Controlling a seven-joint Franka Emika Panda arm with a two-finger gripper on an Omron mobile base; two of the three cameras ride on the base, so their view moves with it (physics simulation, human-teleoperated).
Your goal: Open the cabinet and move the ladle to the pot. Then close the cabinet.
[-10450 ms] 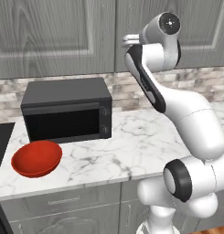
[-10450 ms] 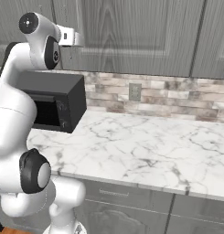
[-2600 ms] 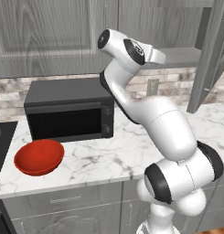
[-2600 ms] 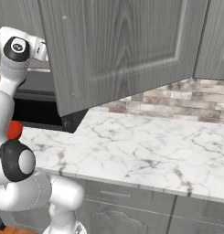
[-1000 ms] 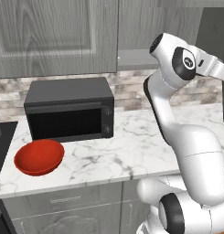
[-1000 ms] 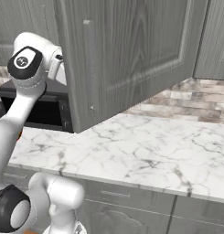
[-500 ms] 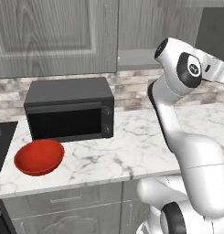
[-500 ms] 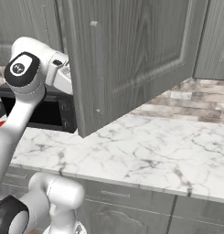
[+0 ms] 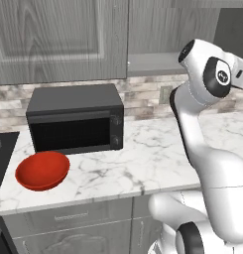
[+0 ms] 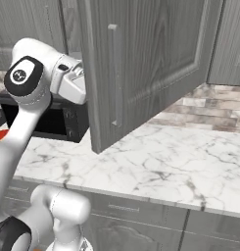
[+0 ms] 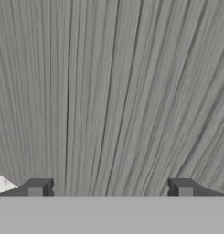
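Observation:
The cabinet's right door stands swung out over the counter, its slim bar handle facing the right base camera. My hand is behind that door, against its inner face. The gripper is open, its two fingertips wide apart with grey wood grain close in front and nothing between them. In the left base view the opened cabinet shows a grey shelf, and my wrist reaches off the right edge. The ladle is out of view, and the pot's grey edge shows on the stove at the far left.
A black microwave sits on the marble counter under the shut left door. A red bowl lies in front of it near the counter's left end. Grey drawer fronts run below.
The door has swung further open, its free edge moving right in the right base view. My hand has followed it rightward behind the door. The jaws stayed wide apart.

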